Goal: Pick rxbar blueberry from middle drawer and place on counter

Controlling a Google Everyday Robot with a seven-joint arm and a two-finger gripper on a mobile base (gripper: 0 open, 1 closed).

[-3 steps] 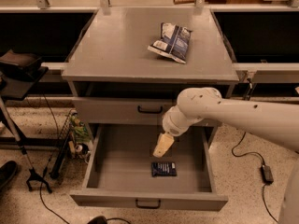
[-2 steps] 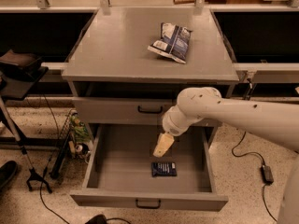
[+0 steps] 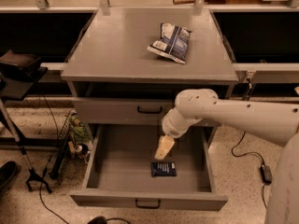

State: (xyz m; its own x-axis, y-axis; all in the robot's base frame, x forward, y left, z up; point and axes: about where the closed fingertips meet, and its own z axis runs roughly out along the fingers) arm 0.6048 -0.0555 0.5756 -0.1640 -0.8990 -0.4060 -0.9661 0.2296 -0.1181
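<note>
Lower centre: the open drawer [image 3: 117, 199] exposes the dark bar [image 3: 164, 169] lying flat, the hand [image 3: 164, 147] poised just above for descent, its opening impossible to tell; upper right, a bag [image 3: 170, 42] rests on the surface [image 3: 112, 50].

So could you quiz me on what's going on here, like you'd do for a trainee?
1. True or false: the drawer holding the bar is shut.
2. The gripper hangs: A) close over the bar, B) far to the left of it, C) under it.
3. Fill in: on the counter lies a ___.

Key: 1 false, it is pulled open; 2 A; 3 snack bag.
</note>
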